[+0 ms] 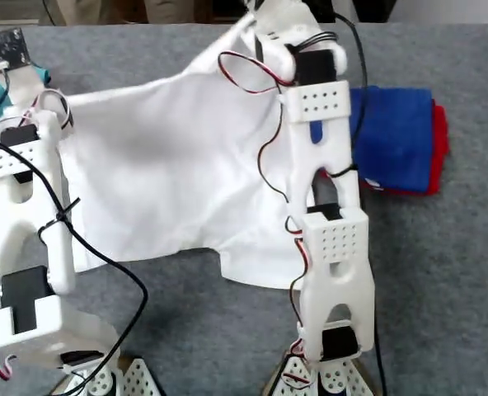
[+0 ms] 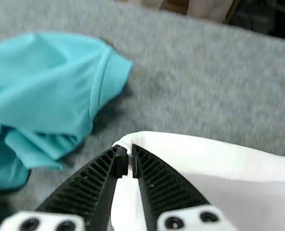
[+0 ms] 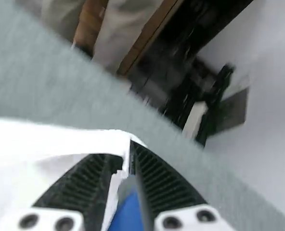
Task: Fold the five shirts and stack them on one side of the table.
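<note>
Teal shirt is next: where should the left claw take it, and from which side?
On the teal shirt, probably the hemmed corner jutting toward the white shirt; come from the bare table side. That corner lies free, the rest is bunched.

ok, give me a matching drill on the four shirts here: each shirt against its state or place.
Things:
1 white shirt
2 teal shirt
3 blue shirt
4 red shirt

States:
A folded, under another shirt
B crumpled, loose on the table
C pinched by left end effector and right end effector
D folded, top of the pair

Pairs: 1-C; 2-B; 3-D; 4-A
</note>
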Available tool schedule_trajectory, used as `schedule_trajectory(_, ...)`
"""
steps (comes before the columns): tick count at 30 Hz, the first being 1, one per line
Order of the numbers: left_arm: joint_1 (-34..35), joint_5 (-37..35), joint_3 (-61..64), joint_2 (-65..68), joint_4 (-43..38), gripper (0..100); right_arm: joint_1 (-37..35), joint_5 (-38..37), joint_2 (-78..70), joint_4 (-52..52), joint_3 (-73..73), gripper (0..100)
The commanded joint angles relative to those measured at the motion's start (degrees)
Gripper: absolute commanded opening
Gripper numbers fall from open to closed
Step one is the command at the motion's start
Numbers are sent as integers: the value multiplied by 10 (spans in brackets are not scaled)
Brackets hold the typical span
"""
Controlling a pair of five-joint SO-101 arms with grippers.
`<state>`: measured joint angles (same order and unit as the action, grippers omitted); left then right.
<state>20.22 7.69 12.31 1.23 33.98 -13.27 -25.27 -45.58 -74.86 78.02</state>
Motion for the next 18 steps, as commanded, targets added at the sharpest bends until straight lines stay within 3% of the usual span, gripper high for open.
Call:
schedule_trajectory(1,1,-4,-32,0,58,18,11,-78,7,-182,80,1)
schedule_trajectory(4,1,-4,-30,1,110,18,16,-95,7,-272,118,1)
schedule_trajectory(9,-4,34,-34,-3,206,18,51,-90,42,-278,80,1)
schedule_trajectory(18,19,76,-34,-4,273,18,20,-135,309,-261,-379,1)
